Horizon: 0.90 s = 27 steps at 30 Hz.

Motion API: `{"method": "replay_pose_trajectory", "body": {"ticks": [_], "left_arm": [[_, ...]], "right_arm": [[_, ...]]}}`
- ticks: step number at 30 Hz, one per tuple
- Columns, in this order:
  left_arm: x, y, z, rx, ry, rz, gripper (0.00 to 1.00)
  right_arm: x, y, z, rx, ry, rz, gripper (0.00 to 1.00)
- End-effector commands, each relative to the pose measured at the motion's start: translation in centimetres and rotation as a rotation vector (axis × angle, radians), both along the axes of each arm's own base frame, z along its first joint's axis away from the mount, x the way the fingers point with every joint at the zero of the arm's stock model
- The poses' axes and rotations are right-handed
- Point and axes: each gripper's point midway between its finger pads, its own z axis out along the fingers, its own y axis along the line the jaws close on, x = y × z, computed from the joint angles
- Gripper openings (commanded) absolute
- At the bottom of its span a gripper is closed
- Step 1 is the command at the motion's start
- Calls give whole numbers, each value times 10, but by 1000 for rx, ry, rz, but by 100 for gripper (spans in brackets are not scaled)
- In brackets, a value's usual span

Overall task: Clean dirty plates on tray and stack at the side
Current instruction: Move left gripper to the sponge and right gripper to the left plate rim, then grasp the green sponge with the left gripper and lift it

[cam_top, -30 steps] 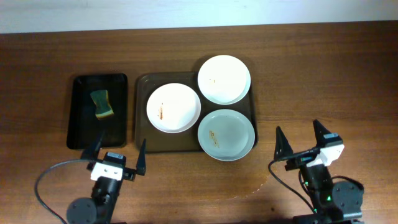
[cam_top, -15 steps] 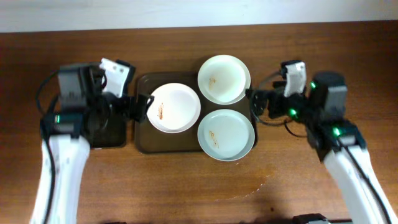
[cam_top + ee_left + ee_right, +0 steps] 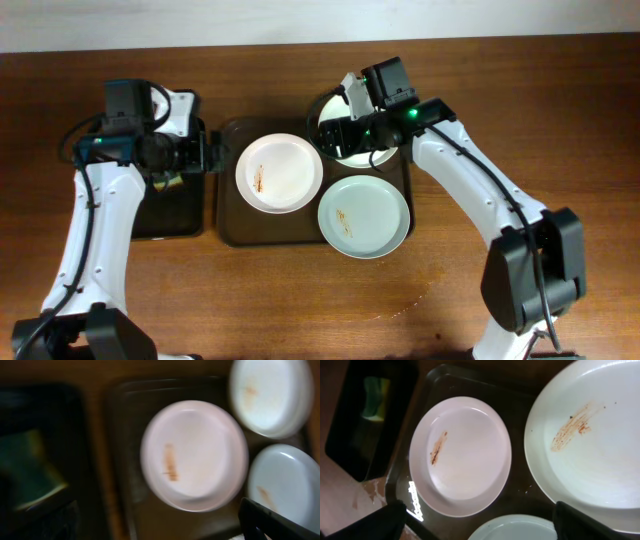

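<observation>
Since the earlier frame both arms have swung in. The left one went back toward the narrow black rectangular tray [image 3: 165,222], and the right one came over the far right corner of the large dark-brown glossy tray [image 3: 228,205].

The brown tray lies on the wooden bench [image 3: 500,60] and carries all three plates. The white round plate [image 3: 279,173] fills its left half and has a brown-orange streak left of its centre. The cream round plate [image 3: 600,445] sits at its far right corner, with a smear in its bowl. The pale bluish-white plate [image 3: 364,216] is at the near right corner, smeared also, and its edge passes over the tray rim. The black tray is just left of the brown tray and holds a yellow-green sponge [image 3: 375,397].

The right end effector [image 3: 480,512] has its fingers spread wide and holds nothing. It hangs above the brown tray, over the left part of the cream plate. The left end effector [image 3: 160,515] is spread too and empty, above the left rim of the brown tray. The white plate is just to its right and the sponge to its left.
</observation>
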Motion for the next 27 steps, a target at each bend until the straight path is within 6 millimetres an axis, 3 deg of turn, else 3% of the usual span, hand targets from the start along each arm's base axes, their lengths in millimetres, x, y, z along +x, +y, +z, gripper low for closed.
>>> {"method": "replay_pose_trajectory", "body": {"ticks": [1, 3, 4, 5, 9, 12, 16, 18, 22, 27], "left_arm": [[5, 44, 2, 92, 11, 218, 99], [7, 56, 3, 118, 1, 246, 99], [8, 69, 3, 159, -8, 282, 99], [8, 76, 3, 183, -9, 301, 99], [12, 79, 4, 191, -21, 309, 99], [12, 78, 3, 190, -22, 309, 99], [13, 79, -2, 190, -8, 308, 99], [15, 79, -15, 191, 25, 304, 99], [17, 79, -45, 191, 100, 297, 94], [37, 90, -90, 229, 135, 311, 95]], "right_arm": [[9, 2, -30, -69, 63, -138, 86], [4, 14, -55, -141, 83, -179, 80], [0, 23, -66, -173, 87, -188, 70], [-2, 25, -71, -187, 95, -208, 66], [-9, 34, -87, -230, 110, -258, 52], [-9, 29, -102, -312, 88, -315, 51], [-5, 37, -121, -297, 98, -313, 50], [-5, 41, -132, -298, 102, -306, 44], [-5, 43, -142, -289, 120, -331, 4], [-5, 43, -143, -291, 123, -329, 4]]}}
